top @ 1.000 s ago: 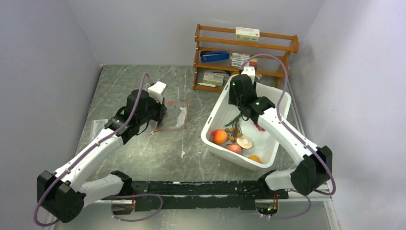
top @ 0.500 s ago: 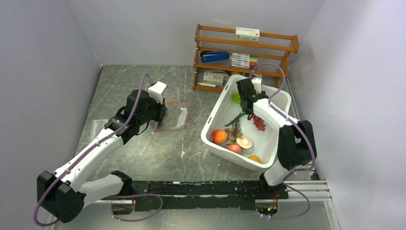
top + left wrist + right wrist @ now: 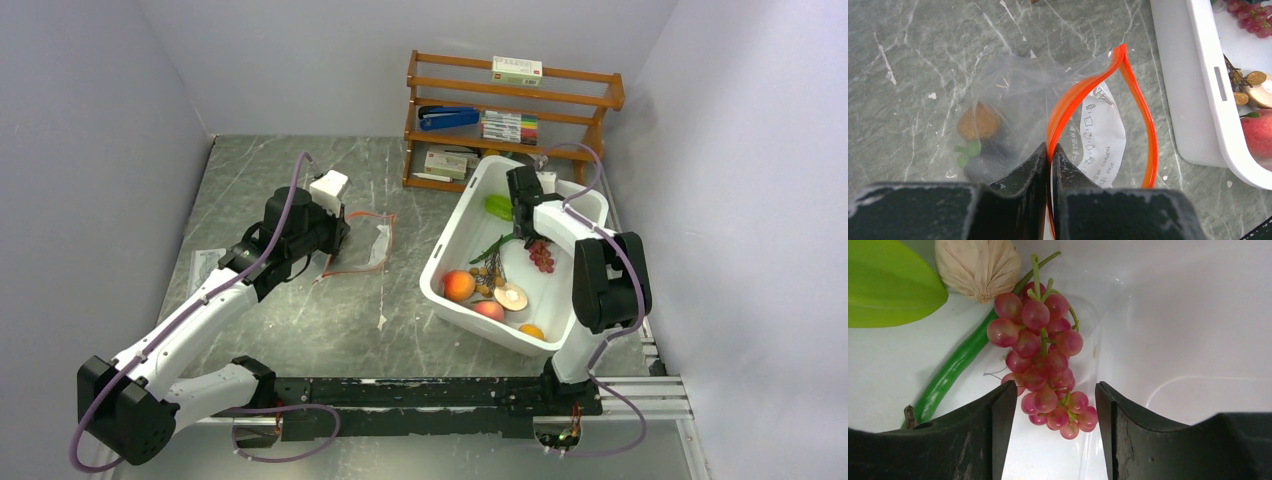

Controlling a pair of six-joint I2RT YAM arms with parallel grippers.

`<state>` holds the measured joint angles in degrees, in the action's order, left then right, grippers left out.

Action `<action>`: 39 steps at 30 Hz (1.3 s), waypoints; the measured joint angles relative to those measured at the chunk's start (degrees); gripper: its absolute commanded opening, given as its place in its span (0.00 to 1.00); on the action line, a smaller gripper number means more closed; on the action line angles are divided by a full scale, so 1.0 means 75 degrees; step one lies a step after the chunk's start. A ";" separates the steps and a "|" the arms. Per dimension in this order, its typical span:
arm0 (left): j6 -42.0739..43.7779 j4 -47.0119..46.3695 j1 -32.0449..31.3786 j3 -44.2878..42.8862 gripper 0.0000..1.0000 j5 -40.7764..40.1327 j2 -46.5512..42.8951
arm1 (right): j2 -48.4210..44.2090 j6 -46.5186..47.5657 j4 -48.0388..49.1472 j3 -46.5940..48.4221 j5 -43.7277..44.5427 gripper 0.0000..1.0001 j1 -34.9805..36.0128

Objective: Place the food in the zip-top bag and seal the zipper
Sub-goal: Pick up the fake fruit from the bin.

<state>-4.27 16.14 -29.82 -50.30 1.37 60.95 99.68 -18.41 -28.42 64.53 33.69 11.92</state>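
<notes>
On the table point(image 3: 300, 330), the white tub point(image 3: 440, 262) holds an orange fruit point(image 3: 459, 286) at its near end, with a twiggy berry cluster point(image 3: 487, 272) just behind it.

Left of the tub, the clear bag point(image 3: 1013, 95) is held up by its zipper. The left end effector point(image 3: 1050, 165) is closed tight on one side of the zipper point(image 3: 1075, 97). The strip's other side bows away, so the mouth gapes. A brown piece with green bits point(image 3: 979, 122) shows through the plastic.

Farther back in the tub, the right end effector point(image 3: 1054, 390) points down with its jaws apart. The lower end of the grapes point(image 3: 1040, 355) lies between them; I cannot tell whether they touch. The pod point(image 3: 955, 367) lies beside the grapes, and its far end passes under their top. The bulb point(image 3: 979, 265) and a thick green piece point(image 3: 888, 285) lie beyond.

A wooden rack point(image 3: 510, 110) stands at the table's back.
</notes>
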 measured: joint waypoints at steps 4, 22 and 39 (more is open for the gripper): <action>0.0000 -0.0003 0.0000 0.0000 0.07 0.0003 0.0000 | 0.0058 -0.0009 0.0119 -0.0038 -0.0306 0.63 -0.0152; 0.0038 0.0000 0.0000 0.0000 0.07 0.0122 0.0003 | 0.0178 -0.0172 0.0691 -0.0498 -0.1813 0.59 -0.0918; 0.0026 -0.0006 0.0000 0.0000 0.07 0.0099 -0.0012 | -0.0058 -0.0256 0.1186 -0.0933 -0.2273 0.40 -0.1011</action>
<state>-4.08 16.10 -29.82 -50.30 2.11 60.86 99.24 -20.34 -19.53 57.54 16.64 4.34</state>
